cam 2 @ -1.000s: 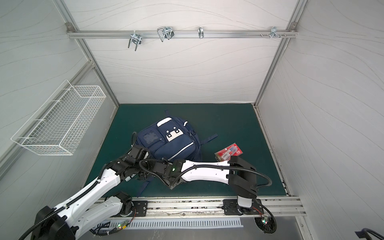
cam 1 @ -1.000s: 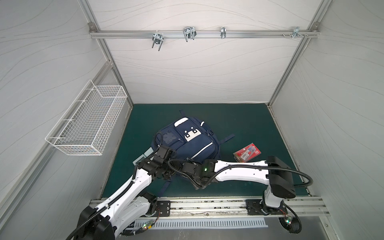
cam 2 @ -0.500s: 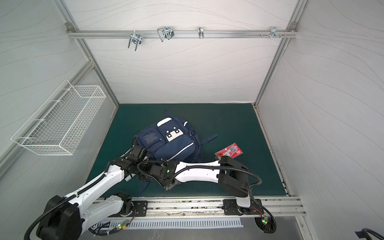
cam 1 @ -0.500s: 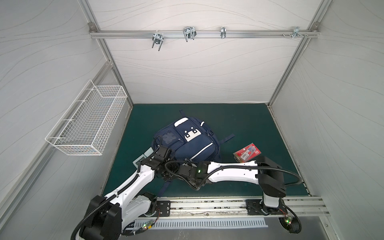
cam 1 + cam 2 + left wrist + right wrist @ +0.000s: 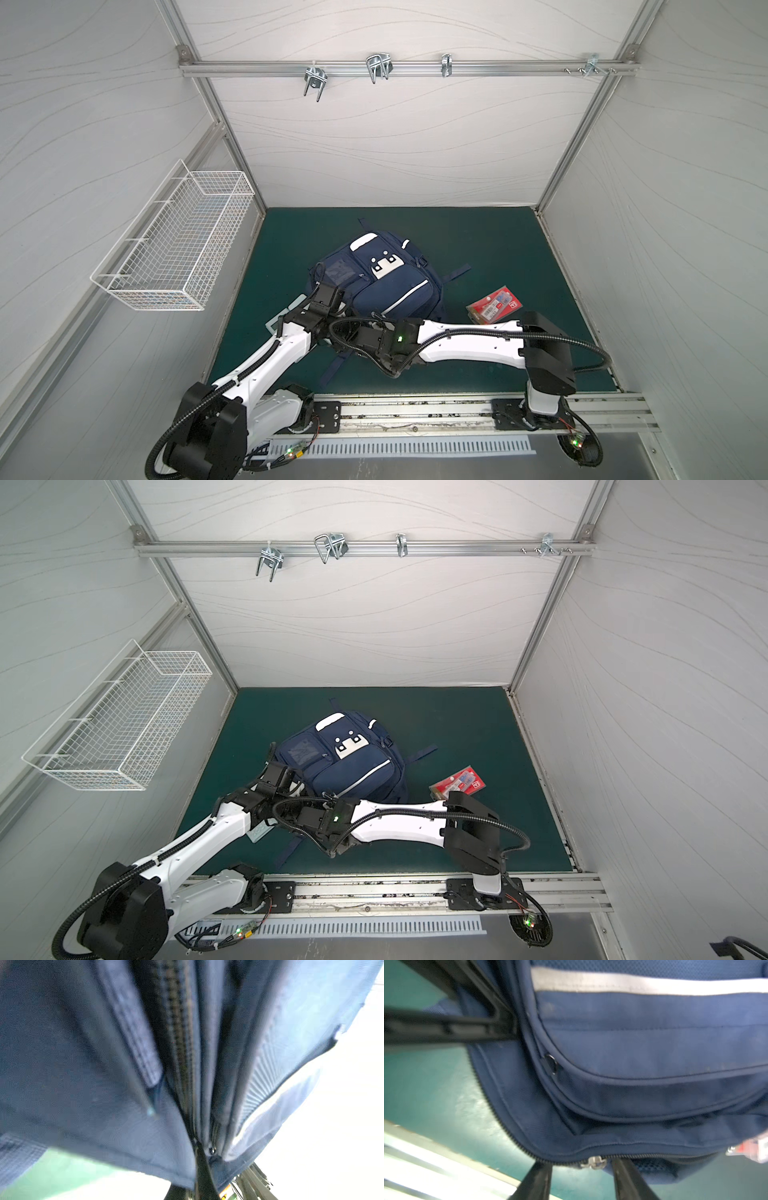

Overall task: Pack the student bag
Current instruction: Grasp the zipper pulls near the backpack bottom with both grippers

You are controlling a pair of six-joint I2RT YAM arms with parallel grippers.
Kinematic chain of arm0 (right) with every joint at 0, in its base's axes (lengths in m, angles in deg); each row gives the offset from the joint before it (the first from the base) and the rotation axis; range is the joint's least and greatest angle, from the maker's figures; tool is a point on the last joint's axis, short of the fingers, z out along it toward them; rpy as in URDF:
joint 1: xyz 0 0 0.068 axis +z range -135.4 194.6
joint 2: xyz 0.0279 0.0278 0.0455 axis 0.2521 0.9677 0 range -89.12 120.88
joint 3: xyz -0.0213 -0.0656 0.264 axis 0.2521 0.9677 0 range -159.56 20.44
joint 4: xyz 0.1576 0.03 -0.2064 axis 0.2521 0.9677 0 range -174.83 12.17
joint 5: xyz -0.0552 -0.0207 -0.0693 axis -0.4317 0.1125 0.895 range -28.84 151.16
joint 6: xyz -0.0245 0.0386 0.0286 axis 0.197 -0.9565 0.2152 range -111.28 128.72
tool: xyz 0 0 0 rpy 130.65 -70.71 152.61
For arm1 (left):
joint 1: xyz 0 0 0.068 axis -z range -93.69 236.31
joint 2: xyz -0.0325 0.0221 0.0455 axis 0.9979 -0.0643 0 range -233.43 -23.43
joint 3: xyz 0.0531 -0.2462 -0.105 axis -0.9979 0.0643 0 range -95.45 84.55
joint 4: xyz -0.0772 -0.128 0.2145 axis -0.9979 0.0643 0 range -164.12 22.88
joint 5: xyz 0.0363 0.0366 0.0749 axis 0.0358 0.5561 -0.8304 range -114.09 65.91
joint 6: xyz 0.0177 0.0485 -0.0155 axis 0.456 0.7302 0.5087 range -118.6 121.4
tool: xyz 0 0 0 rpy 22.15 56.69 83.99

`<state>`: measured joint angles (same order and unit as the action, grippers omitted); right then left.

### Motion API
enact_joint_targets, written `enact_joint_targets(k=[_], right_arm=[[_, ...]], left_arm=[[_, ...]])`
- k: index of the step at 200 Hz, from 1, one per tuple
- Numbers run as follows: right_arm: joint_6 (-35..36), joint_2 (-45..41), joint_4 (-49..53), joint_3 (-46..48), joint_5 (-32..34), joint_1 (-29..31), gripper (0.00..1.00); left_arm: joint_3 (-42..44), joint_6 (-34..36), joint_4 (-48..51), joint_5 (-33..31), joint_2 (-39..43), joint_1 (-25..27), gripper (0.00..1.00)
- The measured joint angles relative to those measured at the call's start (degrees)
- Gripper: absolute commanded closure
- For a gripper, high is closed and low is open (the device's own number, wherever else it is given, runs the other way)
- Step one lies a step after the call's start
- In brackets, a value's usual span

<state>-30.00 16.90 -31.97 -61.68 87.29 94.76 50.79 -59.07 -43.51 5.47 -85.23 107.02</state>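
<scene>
white walls, green mat floor, wire basket left wall, hooked rail.

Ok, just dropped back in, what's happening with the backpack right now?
Both arms are working at the near edge of the student bag, which lies on the green mat. The left gripper is shut on a pinch of the bag's fabric beside a zipper. The right gripper is open, straddling the silver zipper pull, not clamped on it. A red packet lies on the mat beside the bag, not packed.
</scene>
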Motion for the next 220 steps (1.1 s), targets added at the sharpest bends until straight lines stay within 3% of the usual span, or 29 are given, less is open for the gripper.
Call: enact_joint_targets(k=[44, 76, 126, 165, 220], right_arm=[[-0.79, 0.0, 2.29, -1.4, 0.42, -2.21, 0.89], [-0.74, -0.11, 3.21, -1.55, 0.35, -2.34, 0.96], [-0.42, -3.28, 3.48, -0.52, -3.23, -4.37, 1.0], [0.61, -8.87, 1.18, 3.43, -8.9, -9.11, 1.0], [1.25, -16.76, 1.14, 10.56, -10.32, -16.55, 1.0]], left_arm=[[-1.11, 0.33, -0.07, 0.04, -0.44, 0.0, 1.0], [-1.16, 0.83, -0.09, 0.07, -2.36, 0.0, 1.0], [-2.82, 2.03, -0.04, 0.13, -4.31, 0.0, 1.0], [-4.72, 3.93, 1.31, -0.2, -4.76, -0.24, 1.0], [-8.98, 7.1, 3.58, -1.11, -10.14, -2.64, 1.0]])
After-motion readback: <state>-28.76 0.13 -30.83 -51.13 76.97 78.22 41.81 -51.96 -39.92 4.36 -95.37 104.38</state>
